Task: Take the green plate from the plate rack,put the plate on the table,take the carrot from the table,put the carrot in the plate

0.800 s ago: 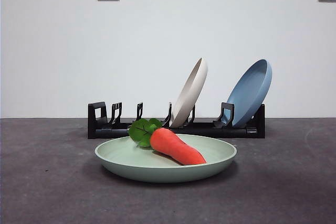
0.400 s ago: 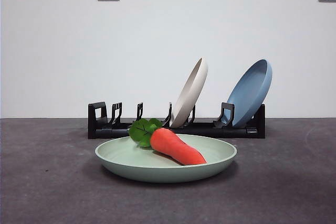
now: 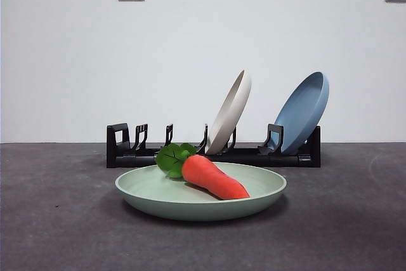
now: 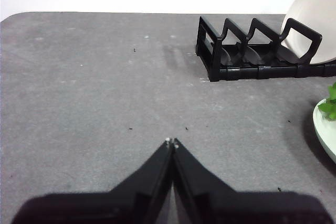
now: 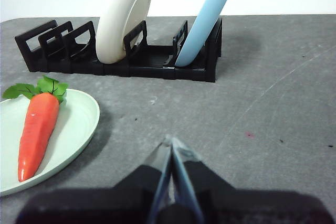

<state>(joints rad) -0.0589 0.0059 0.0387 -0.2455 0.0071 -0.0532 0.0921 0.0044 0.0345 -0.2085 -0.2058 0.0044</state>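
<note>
Left gripper (image 4: 171, 142) hangs over bare table (image 3: 57, 220), jaws closed on nothing, well apart from the work. The rack (image 3: 212, 150) stands at the back; its left slots are vacant, and a cream plate (image 3: 229, 111) and a blue plate (image 3: 303, 112) lean in the others. The green plate (image 3: 200, 192) lies flat in front of the rack, the carrot (image 3: 212, 176) resting inside it, leaves toward the rack. Right gripper (image 5: 171, 145) is likewise closed and empty, beside the plate. Task judged complete.
</note>
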